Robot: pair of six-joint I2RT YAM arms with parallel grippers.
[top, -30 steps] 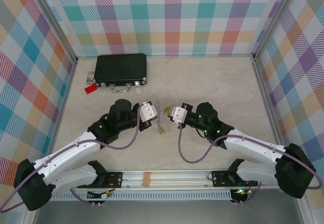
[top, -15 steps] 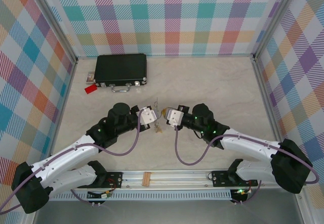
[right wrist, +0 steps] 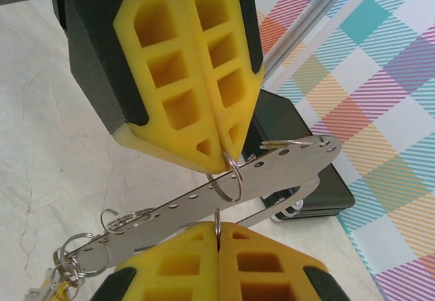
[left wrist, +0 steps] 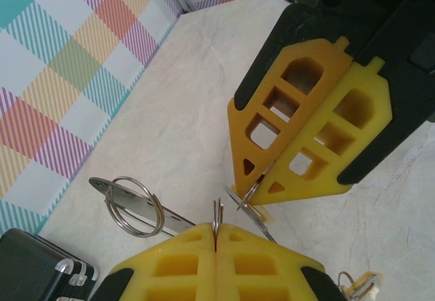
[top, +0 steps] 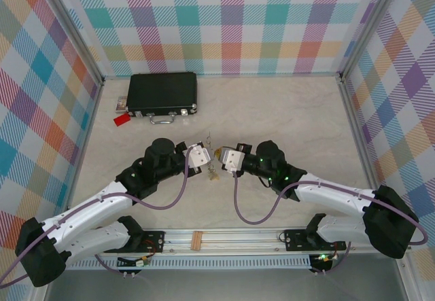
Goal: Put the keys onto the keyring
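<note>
Both arms now sit closer together, left fingers (left wrist: 170, 263) clenched on the keyring (right wrist: 230, 179), right fingers (right wrist: 170, 274) clenched on a small ring (right wrist: 217, 221), so threading looks near.

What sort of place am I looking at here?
Probably a robot lab test cell: plaid wall panels close in a pale tabletop, and a left arm and right arm are bolted to a rail at its near edge.
</note>
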